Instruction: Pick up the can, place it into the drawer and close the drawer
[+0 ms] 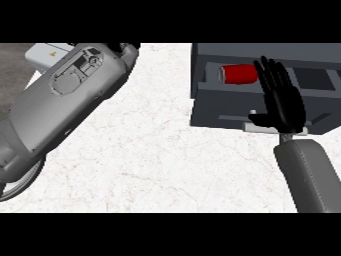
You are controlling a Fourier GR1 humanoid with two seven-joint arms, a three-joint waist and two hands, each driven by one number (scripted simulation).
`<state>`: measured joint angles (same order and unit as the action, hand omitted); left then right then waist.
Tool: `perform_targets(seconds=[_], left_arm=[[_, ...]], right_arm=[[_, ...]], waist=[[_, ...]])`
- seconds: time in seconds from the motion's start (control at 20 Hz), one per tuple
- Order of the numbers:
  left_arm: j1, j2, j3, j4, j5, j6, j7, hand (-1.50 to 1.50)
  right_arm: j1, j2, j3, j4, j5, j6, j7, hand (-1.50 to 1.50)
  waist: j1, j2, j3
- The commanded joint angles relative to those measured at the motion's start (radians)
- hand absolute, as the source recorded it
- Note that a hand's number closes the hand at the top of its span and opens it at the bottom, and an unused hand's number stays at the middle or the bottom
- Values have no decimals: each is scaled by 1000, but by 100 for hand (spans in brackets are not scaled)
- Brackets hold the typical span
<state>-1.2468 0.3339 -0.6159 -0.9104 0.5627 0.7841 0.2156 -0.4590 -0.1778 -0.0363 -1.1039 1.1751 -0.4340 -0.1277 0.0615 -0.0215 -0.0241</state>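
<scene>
Red can (pixel 240 74) lying on its side inside the open drawer (pixel 265 107), in the left part of the compartment, toward 1 o'clock of the view. Silver end of the can facing left, red body to the right. Dark grey drawer pulled out from its cabinet (pixel 276 52) at the upper right, front panel lower in the view, pale handle (pixel 256 128) showing along that panel's lower edge.

Right hand (pixel 282 102) black, reaching up from a grey forearm (pixel 313 175) that enters from 5 o'clock. Fingers (pixel 272 75) straight and held together, pointing toward 12 o'clock, tips just beside the can's right end and over the drawer's opening; contact with the can not clear. Thumb out to the left near the handle. Nothing held; palm spread over the drawer's front panel.

Left forearm (pixel 62 107) large and grey, crossing the left side from 8 o'clock up toward 11 o'clock. Only a sliver of black at its upper end near the top edge; left hand itself not shown well enough to judge, so cannot tell how it stands.

White marbled desk (pixel 151 150) filling the middle. Darker floor (pixel 3 75) at the far left beyond the desk's edge.
</scene>
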Motion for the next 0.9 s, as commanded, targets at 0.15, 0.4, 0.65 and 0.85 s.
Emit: perform_targets(seconds=[0.15,0.4,0.65,0.85], left_arm=[[102,96,11,-121,-11,-31,14,-150],[143,101,-5,-195,-38,-1,44,-150],[210,128,-31,-288,-71,19,88,-150],[242,167,-1,-329,-72,0,90,-150]], right_arm=[[-132,47,-63,269,23,-143,18,-150],[-282,8,-121,448,27,-208,-4,-150],[-421,25,-143,603,70,-265,54,-150],[-505,-17,-185,700,37,-297,-1,-150]], waist=[[16,32,26],[20,39,26],[23,37,26],[26,44,27]])
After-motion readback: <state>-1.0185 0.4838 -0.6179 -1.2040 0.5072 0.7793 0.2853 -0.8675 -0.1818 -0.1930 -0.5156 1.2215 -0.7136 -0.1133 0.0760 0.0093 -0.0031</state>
